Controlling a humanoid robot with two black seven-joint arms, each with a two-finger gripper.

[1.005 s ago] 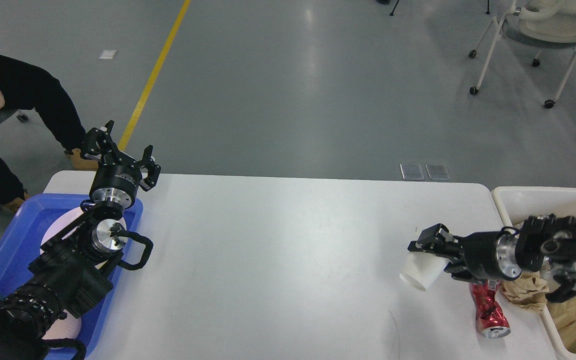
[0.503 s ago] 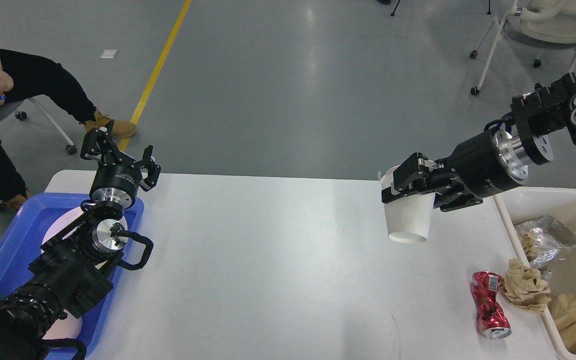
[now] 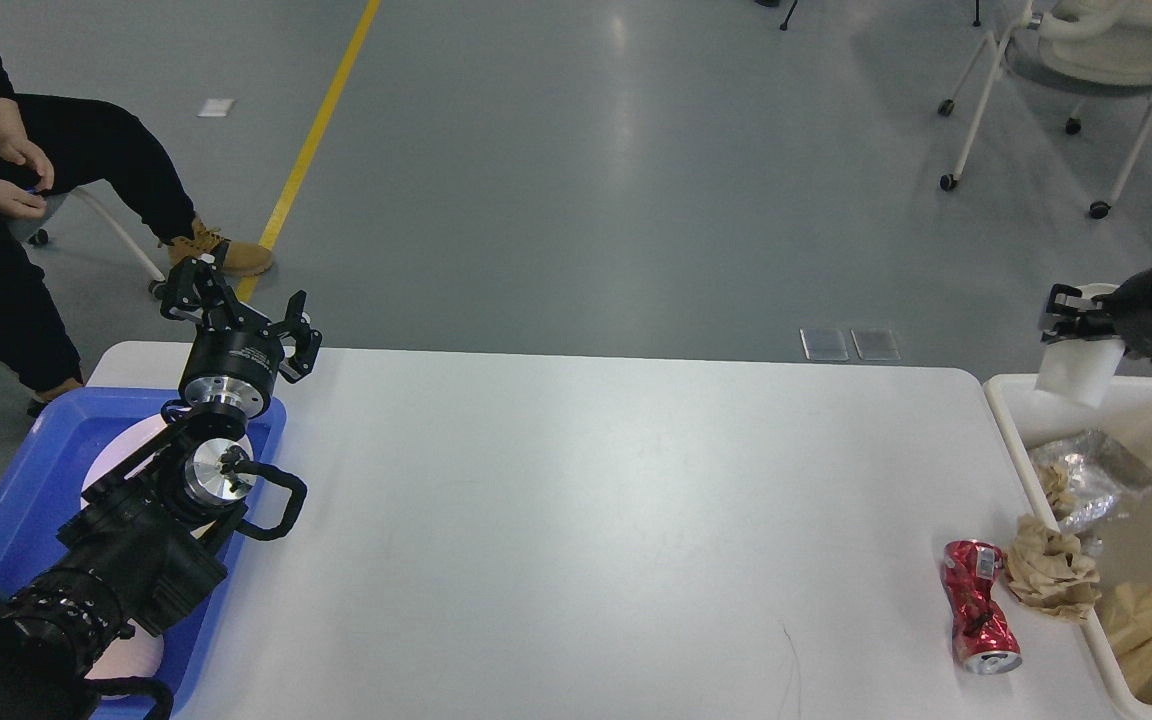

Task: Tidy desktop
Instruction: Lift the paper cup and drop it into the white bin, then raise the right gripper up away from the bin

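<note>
Since half a second ago, the right gripper (image 3: 1061,312) has swung rightward off the large white rectangular desktop (image 3: 576,520), still clamped on a white paper cup (image 3: 1078,368) above the off-white plastic bin (image 3: 1011,395). Left of that bin, the left gripper (image 3: 236,300) stands spread and empty over a blue plastic tray (image 3: 26,480). Near the bin's wall a crushed red metal can (image 3: 978,606) touches a crumpled brown paper wad (image 3: 1051,578); its label is unreadable.

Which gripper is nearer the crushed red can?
Right. The right gripper holds a white paper cup over the bin beyond the crushed red can; the left gripper is across the table.
</note>
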